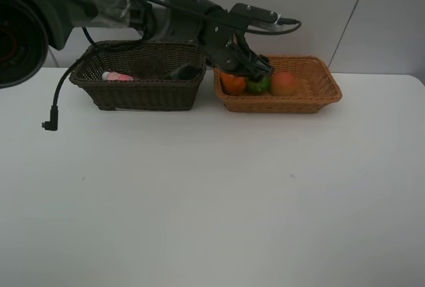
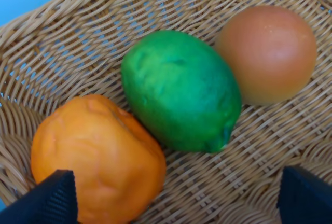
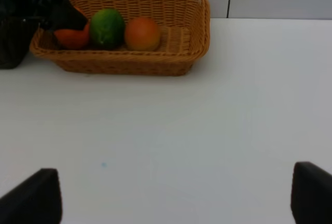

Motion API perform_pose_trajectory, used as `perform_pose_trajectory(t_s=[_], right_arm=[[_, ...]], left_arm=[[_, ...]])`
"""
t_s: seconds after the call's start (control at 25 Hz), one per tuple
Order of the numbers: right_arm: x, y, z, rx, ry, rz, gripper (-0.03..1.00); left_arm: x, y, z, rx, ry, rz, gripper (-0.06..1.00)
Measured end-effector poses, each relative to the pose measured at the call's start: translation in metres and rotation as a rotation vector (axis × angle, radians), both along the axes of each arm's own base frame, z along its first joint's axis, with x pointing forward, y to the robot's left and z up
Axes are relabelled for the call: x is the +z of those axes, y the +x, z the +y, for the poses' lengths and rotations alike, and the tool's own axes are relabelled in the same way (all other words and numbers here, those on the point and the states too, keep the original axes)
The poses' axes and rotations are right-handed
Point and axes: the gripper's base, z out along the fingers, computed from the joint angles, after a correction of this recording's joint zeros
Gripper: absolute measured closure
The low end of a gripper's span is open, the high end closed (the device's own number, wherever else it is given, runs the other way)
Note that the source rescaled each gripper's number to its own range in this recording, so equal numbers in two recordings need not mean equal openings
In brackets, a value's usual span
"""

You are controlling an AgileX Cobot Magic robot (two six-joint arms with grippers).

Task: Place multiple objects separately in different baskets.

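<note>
Left gripper [image 1: 255, 73] fingers spread, empty, over tan basket [image 1: 317, 94], lime [image 2: 181, 90] between tangerine [image 2: 96, 156] and orange-red fruit [image 2: 267, 53], right gripper [image 3: 174, 193] fingers wide apart, empty, above bench [image 3: 207, 130].

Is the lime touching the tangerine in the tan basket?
Touching. The left wrist view shows the lime pressed against the tangerine with no wicker visible between them.

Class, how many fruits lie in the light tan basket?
3: the tangerine at the end nearest the dark basket, the lime in the middle, the orange-red fruit beside it.
</note>
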Motion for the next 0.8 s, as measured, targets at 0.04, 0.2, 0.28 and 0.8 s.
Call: perform_pose_trajectory(t_s=[0.04,0.2,0.28,0.8], right_arm=[[0.000,0.000,0.000,0.000,0.000,0.000,0.03],[0.000,0.000,0.000,0.000,0.000,0.000,0.03],[0.000,0.000,0.000,0.000,0.000,0.000,0.03],[0.000,0.000,0.000,0.000,0.000,0.000,0.03]], left_arm=[[0.005,-0.001,0.001,0.002,0.001,0.000,-0.06],[0.040,-0.007,0.012,0.032,0.002,0.036,-0.06],[0.062,-0.010,0.025,0.050,0.015,0.059,-0.06],[0.164,-0.069,0.215,0.345,0.082,0.165,-0.06]])
